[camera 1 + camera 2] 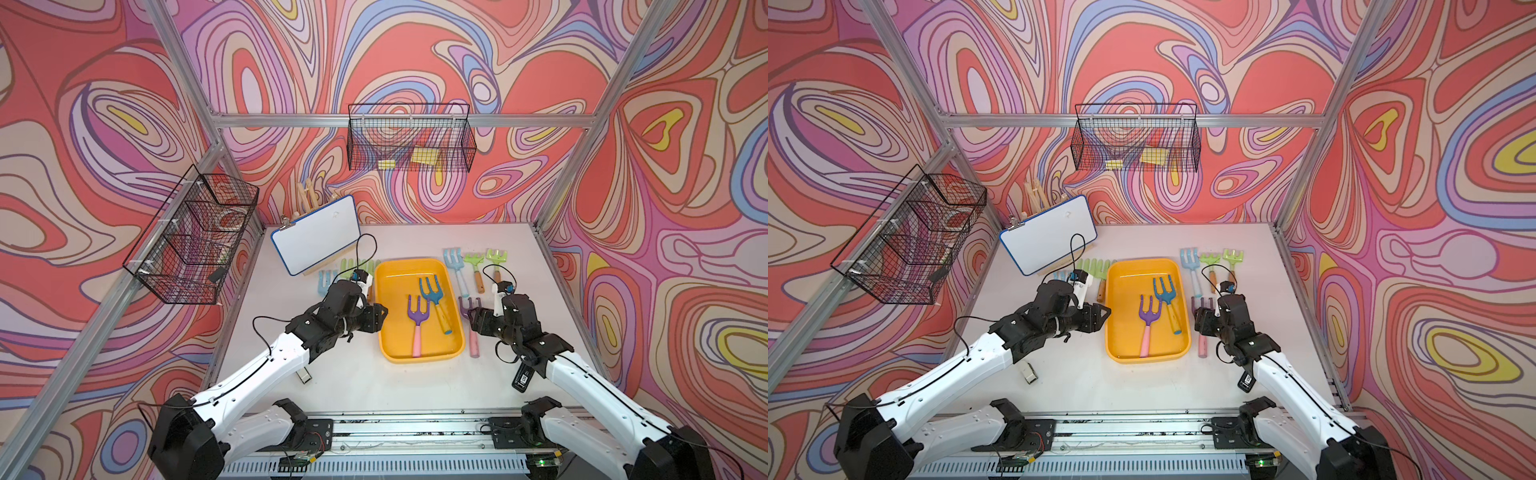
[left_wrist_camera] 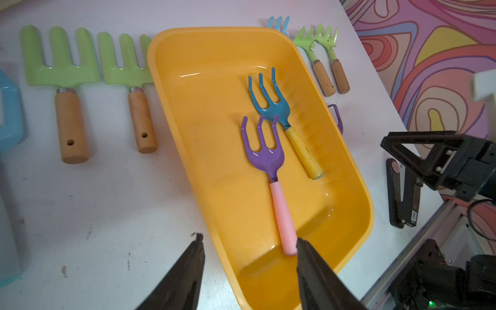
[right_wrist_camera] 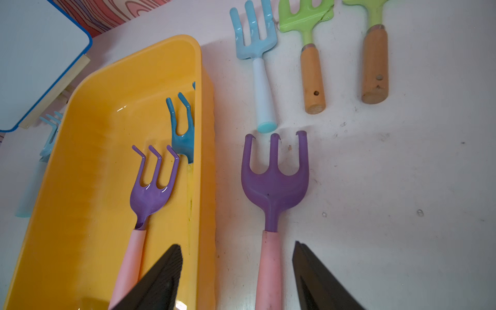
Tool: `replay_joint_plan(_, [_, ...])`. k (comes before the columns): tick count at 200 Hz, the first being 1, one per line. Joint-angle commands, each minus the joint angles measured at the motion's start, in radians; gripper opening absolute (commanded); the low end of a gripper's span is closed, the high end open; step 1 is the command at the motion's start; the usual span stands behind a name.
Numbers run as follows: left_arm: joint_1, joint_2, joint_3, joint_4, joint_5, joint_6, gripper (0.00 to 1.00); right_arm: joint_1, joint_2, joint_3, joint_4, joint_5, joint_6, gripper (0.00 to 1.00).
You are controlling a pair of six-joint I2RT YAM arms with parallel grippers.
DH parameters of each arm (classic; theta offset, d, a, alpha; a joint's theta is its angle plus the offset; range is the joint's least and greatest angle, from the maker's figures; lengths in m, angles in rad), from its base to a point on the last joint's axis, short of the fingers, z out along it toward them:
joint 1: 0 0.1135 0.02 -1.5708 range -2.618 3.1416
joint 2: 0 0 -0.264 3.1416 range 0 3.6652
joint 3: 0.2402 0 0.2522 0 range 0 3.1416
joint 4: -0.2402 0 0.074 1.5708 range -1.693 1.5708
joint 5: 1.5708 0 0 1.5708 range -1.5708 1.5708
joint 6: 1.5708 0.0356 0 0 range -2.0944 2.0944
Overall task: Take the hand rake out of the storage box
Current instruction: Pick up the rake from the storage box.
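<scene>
My right fingers (image 3: 161,276) stand parted, gripping nothing, either side of the pink handle of a purple hand rake (image 3: 272,188) lying on the counter (image 3: 402,188) just beside the storage box (image 1: 395,311), lower centre. My left fingers (image 2: 182,276) gape empty at the box's left rim. Inside lie a second purple rake (image 1: 417,320) and a teal rake (image 1: 434,297).

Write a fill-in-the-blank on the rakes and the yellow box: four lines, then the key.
1. The storage box holds ___ rakes.
2. In it, the purple-headed rake has a ___ handle.
3. Next to that one, the teal-headed rake has a ___ handle.
4. The right claw is open around a third rake, which lies on the table and has a ___ head.

Missing words: two; pink; yellow; purple.
</scene>
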Motion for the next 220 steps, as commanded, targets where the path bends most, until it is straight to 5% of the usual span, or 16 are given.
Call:
replay_joint_plan(1, [-0.061, 0.06, 0.071, -0.053, -0.029, -0.039, 0.6, -0.004, -0.055, -0.035, 0.112, 0.038, 0.019, 0.7])
replay_joint_plan(41, [-0.185, 0.252, 0.209, -0.115, -0.14, -0.032, 0.56, -0.004, -0.105, -0.076, 0.139, 0.058, 0.027, 0.66])
replay_joint_plan(126, [-0.3, 0.488, 0.31, -0.123, -0.263, -0.106, 0.56, -0.004, -0.1, -0.083, 0.146, 0.07, 0.034, 0.62])
replay_joint_plan(220, [-0.316, 0.659, 0.327, -0.067, -0.251, -0.165, 0.5, -0.004, -0.136, -0.098, 0.143, 0.077, 0.04, 0.58])
